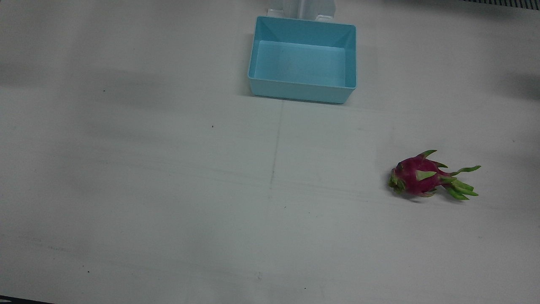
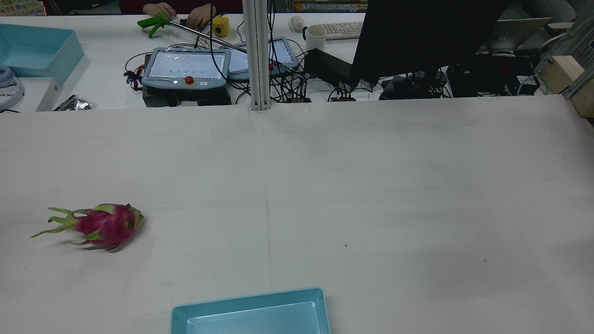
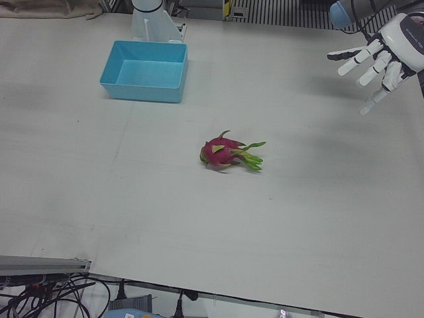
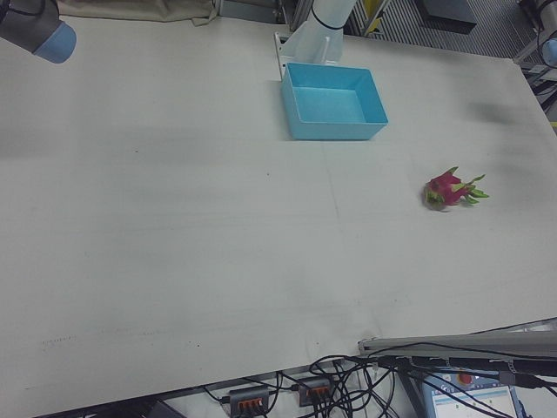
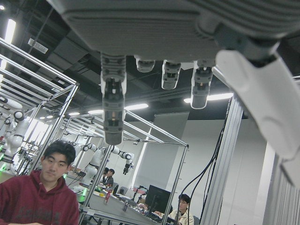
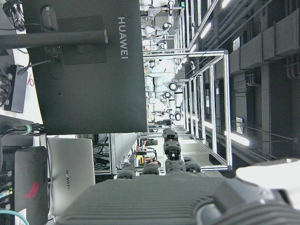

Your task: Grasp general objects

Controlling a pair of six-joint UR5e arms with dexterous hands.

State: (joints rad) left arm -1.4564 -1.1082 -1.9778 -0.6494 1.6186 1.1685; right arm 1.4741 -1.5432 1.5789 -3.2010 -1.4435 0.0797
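Note:
A magenta dragon fruit [image 1: 419, 176] with green scales lies on its side on the white table, on the robot's left half; it also shows in the rear view [image 2: 107, 226], the left-front view [image 3: 222, 152] and the right-front view [image 4: 444, 188]. My left hand [image 3: 381, 59] hangs high in the air, well away from the fruit, open and empty with fingers [image 5: 114, 103] spread. My right hand [image 6: 164, 201] shows only in its own view, fingers [image 6: 172, 150] extended, holding nothing, facing the operators' desk.
An empty light-blue bin [image 1: 302, 89] stands at the table's middle near the robot's pedestals, also in the left-front view [image 3: 142, 91]. Part of the right arm [image 4: 39, 26] sits at the far corner. A monitor [image 2: 417, 37], cables and pendants lie beyond the table.

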